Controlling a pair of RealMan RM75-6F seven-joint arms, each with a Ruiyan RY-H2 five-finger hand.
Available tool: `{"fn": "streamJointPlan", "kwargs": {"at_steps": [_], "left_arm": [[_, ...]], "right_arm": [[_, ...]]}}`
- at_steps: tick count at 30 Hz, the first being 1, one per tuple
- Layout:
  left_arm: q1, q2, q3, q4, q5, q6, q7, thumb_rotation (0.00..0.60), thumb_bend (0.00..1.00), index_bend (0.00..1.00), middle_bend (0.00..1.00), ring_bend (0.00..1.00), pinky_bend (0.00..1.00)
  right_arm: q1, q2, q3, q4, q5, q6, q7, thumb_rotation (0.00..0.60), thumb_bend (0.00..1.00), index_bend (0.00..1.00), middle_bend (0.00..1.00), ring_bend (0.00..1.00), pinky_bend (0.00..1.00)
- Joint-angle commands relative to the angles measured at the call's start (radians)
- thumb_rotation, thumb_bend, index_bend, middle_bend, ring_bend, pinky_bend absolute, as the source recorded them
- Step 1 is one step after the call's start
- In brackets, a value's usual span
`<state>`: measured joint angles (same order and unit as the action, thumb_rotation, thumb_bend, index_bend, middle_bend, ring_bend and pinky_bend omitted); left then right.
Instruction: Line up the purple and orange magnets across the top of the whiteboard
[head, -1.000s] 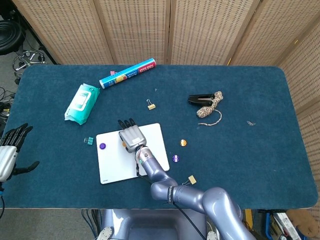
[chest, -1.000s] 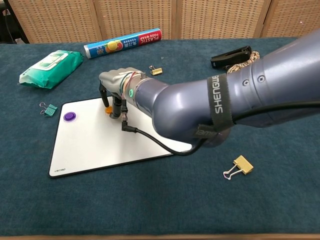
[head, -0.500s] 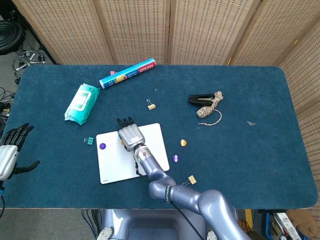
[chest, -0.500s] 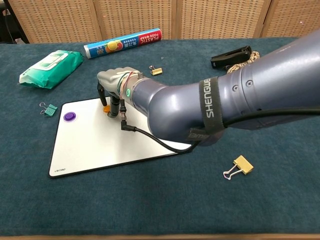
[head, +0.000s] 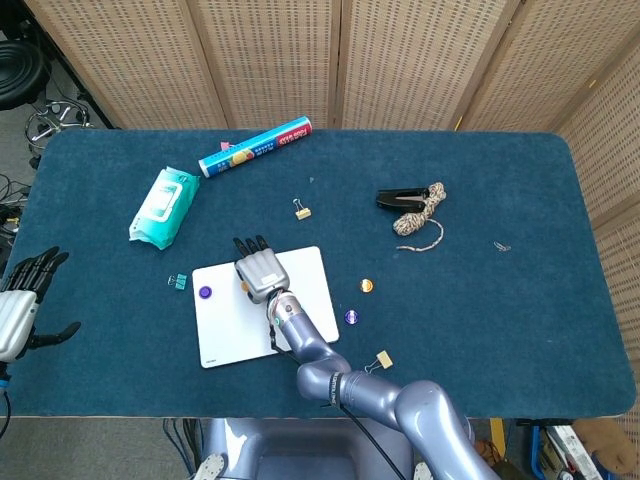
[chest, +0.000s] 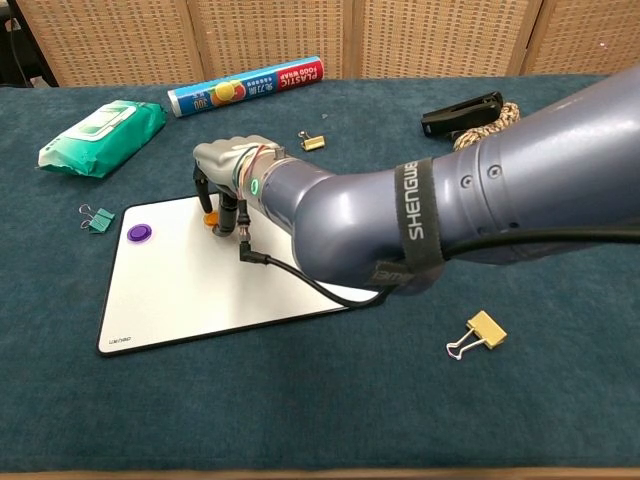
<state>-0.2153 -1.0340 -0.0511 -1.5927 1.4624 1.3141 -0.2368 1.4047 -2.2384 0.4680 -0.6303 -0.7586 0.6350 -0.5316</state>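
Nearest the front edge of the table (head: 560, 330), a yellow binder clip (chest: 478, 331) lies on the blue cloth, right of the whiteboard (chest: 190, 290). The whiteboard sits near the front edge, left of centre. One purple magnet (chest: 139, 232) is in place at its far-left corner. The right hand (chest: 232, 170) is arched over the middle of the board's far edge with fingertips (chest: 222, 226) down around an orange magnet (chest: 211, 217); the view there is crowded, so I cannot tell whether it pinches the magnet or has let go. Off the board's right edge, a second purple magnet (head: 351, 316) and a second orange magnet (head: 366, 285) rest on the cloth. As a judgement, the job is about half done: one magnet placed, one being set on the top edge, two left to bring over. The left hand (head: 22, 300) hangs off the table's left edge, fingers spread and holding nothing. A green binder clip (chest: 97, 217) lies just left of the board. Toward the far edge sit a wipes pack (head: 163, 205), a small gold clip (head: 302, 210), a foil roll (head: 255, 146), and a black clip with cord (head: 415, 205).
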Motion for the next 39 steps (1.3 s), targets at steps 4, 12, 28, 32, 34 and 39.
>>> {"fn": "streamJointPlan", "kwargs": {"at_steps": [4, 12, 28, 32, 34, 39], "left_arm": [[0.0, 0.001, 0.0, -0.001, 0.0, -0.001, -0.002, 0.6, 0.2, 0.0, 0.0, 0.0, 0.0], [0.0, 0.006, 0.002, -0.008, 0.001, 0.0, -0.003, 0.6, 0.2, 0.0, 0.0, 0.0, 0.0], [0.001, 0.0, 0.01, -0.008, 0.015, 0.001, 0.006, 0.6, 0.2, 0.0, 0.0, 0.0, 0.0], [-0.001, -0.003, 0.017, -0.008, 0.021, -0.003, 0.021, 0.6, 0.2, 0.0, 0.0, 0.0, 0.0], [-0.003, -0.005, 0.019, -0.009, 0.022, -0.008, 0.029, 0.6, 0.2, 0.0, 0.0, 0.0, 0.0], [-0.005, -0.014, 0.023, -0.011, 0.024, -0.013, 0.049, 0.6, 0.2, 0.0, 0.0, 0.0, 0.0]], "right_arm": [[-0.004, 0.004, 0.001, -0.003, 0.0, -0.014, 0.002, 0.6, 0.46, 0.42, 0.0, 0.0, 0.0], [-0.012, 0.012, 0.0, -0.024, 0.0, -0.007, -0.007, 0.6, 0.46, 0.35, 0.0, 0.0, 0.0], [-0.183, 0.262, -0.084, -0.48, -0.066, 0.207, -0.096, 0.6, 0.46, 0.36, 0.0, 0.0, 0.0], [-0.281, 0.398, -0.153, -0.691, -0.056, 0.281, -0.146, 0.6, 0.46, 0.34, 0.0, 0.0, 0.0], [-0.323, 0.459, -0.19, -0.775, -0.063, 0.313, -0.162, 0.6, 0.46, 0.32, 0.0, 0.0, 0.0], [-0.393, 0.559, -0.246, -0.9, -0.073, 0.362, -0.161, 0.6, 0.44, 0.28, 0.0, 0.0, 0.0]]}}
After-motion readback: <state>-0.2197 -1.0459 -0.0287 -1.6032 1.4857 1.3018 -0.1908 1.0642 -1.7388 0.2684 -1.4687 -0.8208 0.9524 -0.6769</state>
